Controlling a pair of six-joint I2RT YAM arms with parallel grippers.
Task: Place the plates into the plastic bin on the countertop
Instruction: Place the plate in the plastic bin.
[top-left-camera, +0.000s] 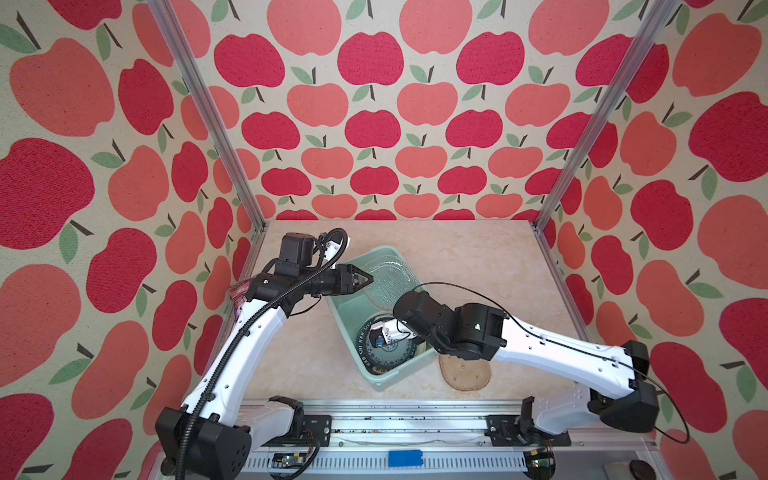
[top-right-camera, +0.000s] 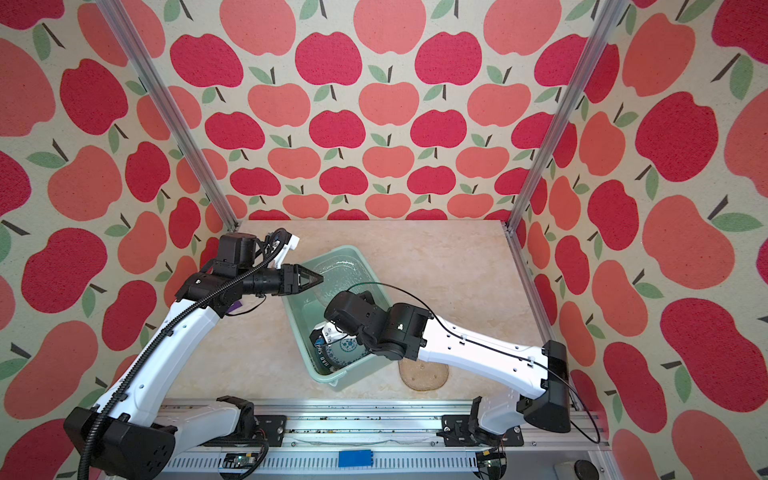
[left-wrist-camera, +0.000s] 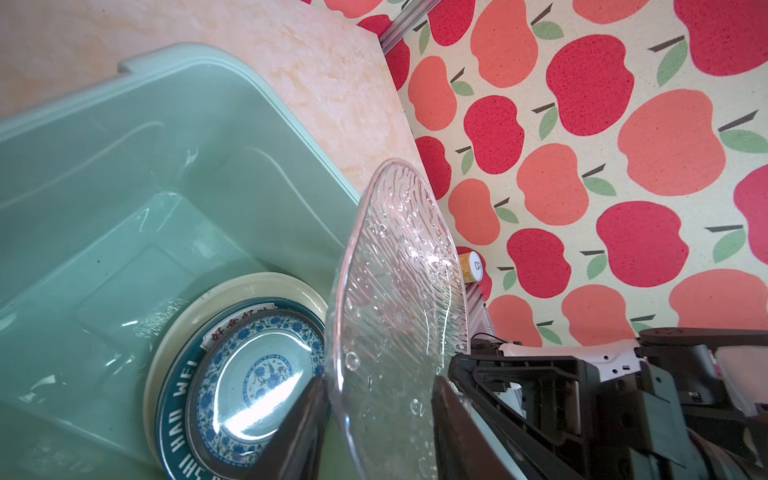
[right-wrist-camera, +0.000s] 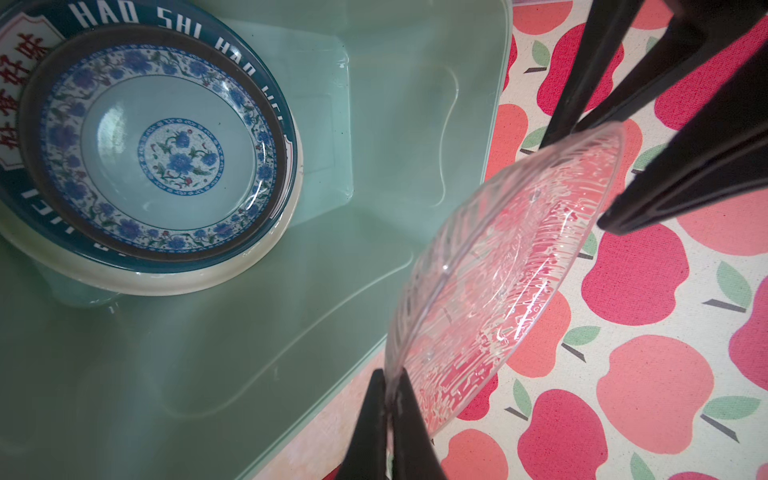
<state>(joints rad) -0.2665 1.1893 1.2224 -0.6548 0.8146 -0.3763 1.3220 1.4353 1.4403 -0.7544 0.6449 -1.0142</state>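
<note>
The mint-green plastic bin (top-left-camera: 337, 309) (top-right-camera: 293, 309) stands askew on the countertop (top-left-camera: 478, 257). At its near end lies a stack of plates (top-left-camera: 374, 361) (right-wrist-camera: 166, 153): a blue-and-white floral one sits on a dark lettered-rim one, with a pale one underneath. A clear glass plate (left-wrist-camera: 399, 270) (right-wrist-camera: 498, 270) hangs tilted over the bin's far half. My right gripper (right-wrist-camera: 388, 376) is shut on its rim. My left gripper (left-wrist-camera: 376, 380) (top-left-camera: 370, 277) straddles the opposite rim with its jaws still apart. A tan squarish plate (top-left-camera: 465, 372) lies on the countertop beside the bin, under my right arm.
A purple candy bag (top-left-camera: 239, 297) lies at the left wall behind my left arm. A yellow can (left-wrist-camera: 471, 266) shows past the glass plate in the left wrist view. Aluminium rails (top-left-camera: 557, 266) frame the countertop, with apple-patterned walls close on three sides.
</note>
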